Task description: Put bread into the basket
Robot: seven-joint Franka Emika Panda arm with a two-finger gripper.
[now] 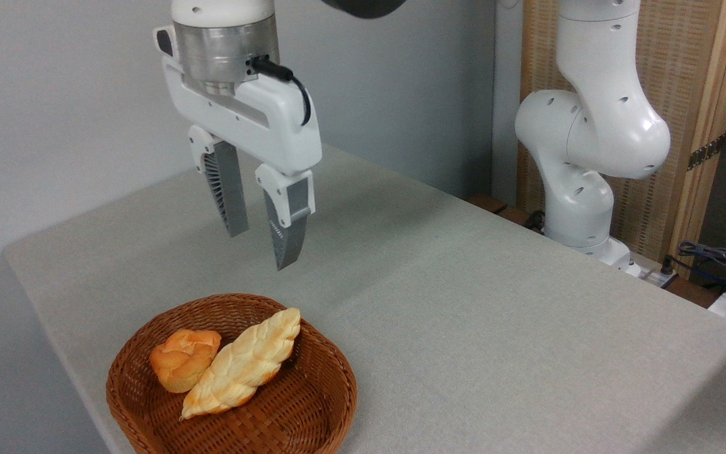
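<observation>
Bread (246, 366): long braided loaf, pale golden with browner edges, lies inside the basket (312, 416). It runs diagonally, one tapered end toward the far right of the basket, the other toward the near left. Nothing grips it.

Bun (183, 359): small, round, orange-golden, knotted. Sits in the same basket just left of the loaf, touching its left flank.

Basket: shallow brown wicker, thick rim, at the near left part of the table (464, 302), close to the table's left edge. The right half of its floor is bare weave.

Gripper (265, 233): hangs in the air above and slightly beyond the far rim of the basket, well clear of the bread. Fingers (227, 189) point down, grey ribbed pads, spread with a visible gap between them; they hold nothing. A black cable runs along the white gripper body.

Table: covered in a pale grey-green cloth.

Arm base (583, 164): white jointed column, stands off the far right side of the table. Behind it a wooden-framed woven panel (684, 94). Cables (716, 258) lie at the right edge of view. Plain pale wall to the left and behind.
</observation>
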